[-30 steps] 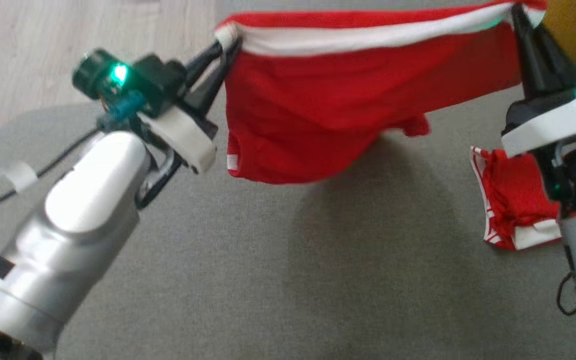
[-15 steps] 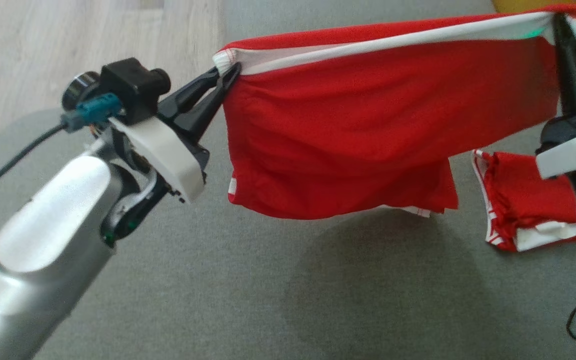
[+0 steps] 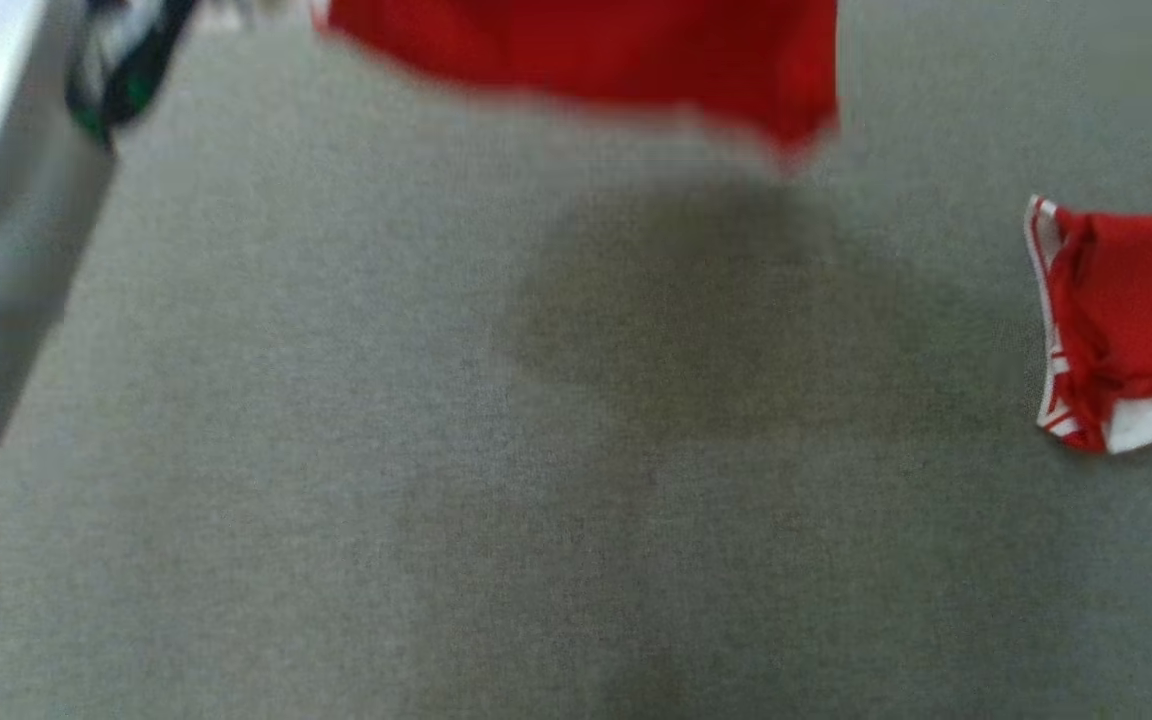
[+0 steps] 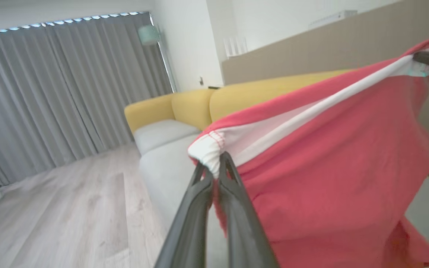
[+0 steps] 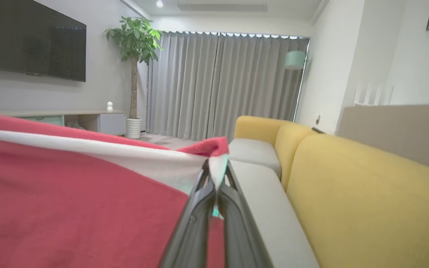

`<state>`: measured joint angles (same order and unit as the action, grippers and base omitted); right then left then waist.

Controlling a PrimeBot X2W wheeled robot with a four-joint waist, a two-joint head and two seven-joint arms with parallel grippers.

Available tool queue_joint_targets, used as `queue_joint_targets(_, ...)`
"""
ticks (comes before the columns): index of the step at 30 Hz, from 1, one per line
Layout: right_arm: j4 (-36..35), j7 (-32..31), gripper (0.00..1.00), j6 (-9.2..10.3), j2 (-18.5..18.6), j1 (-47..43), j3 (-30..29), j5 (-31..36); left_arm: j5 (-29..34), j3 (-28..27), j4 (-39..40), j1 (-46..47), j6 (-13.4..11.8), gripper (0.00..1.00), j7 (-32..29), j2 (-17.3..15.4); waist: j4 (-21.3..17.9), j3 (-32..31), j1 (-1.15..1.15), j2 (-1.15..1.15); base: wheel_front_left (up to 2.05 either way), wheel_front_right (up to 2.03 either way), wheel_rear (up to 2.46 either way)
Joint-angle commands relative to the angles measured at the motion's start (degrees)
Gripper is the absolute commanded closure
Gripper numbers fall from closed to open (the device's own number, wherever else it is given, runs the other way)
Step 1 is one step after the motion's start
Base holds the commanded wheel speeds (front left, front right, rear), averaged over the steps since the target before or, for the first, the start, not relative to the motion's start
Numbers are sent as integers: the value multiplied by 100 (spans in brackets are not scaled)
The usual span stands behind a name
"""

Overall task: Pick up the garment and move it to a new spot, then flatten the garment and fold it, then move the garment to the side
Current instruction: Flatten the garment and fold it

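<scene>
Aloft, red fabric garment (image 4: pixel 330 178) with a white elastic waistband (image 4: pixel 311 111), stretched taut above the grey woven seat cushion (image 3: pixel 356 450). Left gripper (image 4: pixel 218 163): long dark tapered fingers pinched together on the gathered waistband corner. Right gripper (image 5: pixel 216 169): fingers likewise clamped on the opposite waistband corner. Lower hem, blurred, hangs at the head view's top edge. Second red-and-white garment (image 3: pixel 1126 320), crumpled, lies on the cushion at right; smooth yellow sofa backrest (image 5: pixel 367 193) behind.
</scene>
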<state>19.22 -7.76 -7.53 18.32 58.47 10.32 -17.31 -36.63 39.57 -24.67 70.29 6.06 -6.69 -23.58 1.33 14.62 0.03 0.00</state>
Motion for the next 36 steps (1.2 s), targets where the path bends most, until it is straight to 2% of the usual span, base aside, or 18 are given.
queue_joint_targets(1, 209, 274, 100, 4, -7, 506, 32, 152, 115, -342, -185, 543, 0, 100, 256, -110, -50, 361, -3, 0, 0, 0, 0)
queue_joint_targets(5, 1317, 1092, 100, 4, -219, 1384, -3, 525, 399, -360, -989, 1143, 6, 100, 1108, 209, -44, 501, -3, 0, 0, 0, 0)
queue_joint_targets(9, 2205, 1549, 100, 4, -363, 1410, 253, 697, 419, -169, -1589, 1071, 80, 100, 1727, 517, -30, 515, -3, 0, 0, 0, 0)
queue_joint_targets(12, 2761, 1622, 100, 4, -330, 1078, 709, 669, 403, 278, -1857, 682, 131, 100, 1888, 667, -3, 500, -3, 0, 0, 0, 0)
queue_joint_targets(14, 3068, 1572, 100, 4, -272, 812, 1090, 565, 309, 767, -1850, 327, 138, 100, 1934, 702, 17, 471, -3, 0, 0, 0, 0)
queue_joint_targets(18, 3419, 1261, 100, 4, -77, 277, 1940, 124, 98, 1840, -1628, -288, 141, 100, 2024, 482, 81, 356, -3, 0, 0, 0, 0)
queue_joint_targets(21, 3367, 896, 100, 4, 183, -81, 2657, -403, -188, 2412, -1410, -683, 141, 100, 2066, 255, 119, 190, -3, 0, 0, 0, 0)
queue_joint_targets(26, 2820, 222, 100, 4, 882, -517, 3702, -1448, -355, 3076, -1119, -1140, 142, 100, 2096, -121, 159, -174, -3, 0, 0, 0, 0)
queue_joint_targets(30, 2209, -387, 100, 4, 1539, -799, 4342, -2370, -383, 3250, -918, -1509, 142, 100, 2088, -268, 176, -517, -3, 0, 0, 0, 0)
queue_joint_targets(36, 1211, -1143, 100, 4, 2309, -1201, 4893, -3685, -298, 3336, -567, -2084, 142, 100, 1943, -394, 149, -1040, -3, 0, 0, 0, 0)
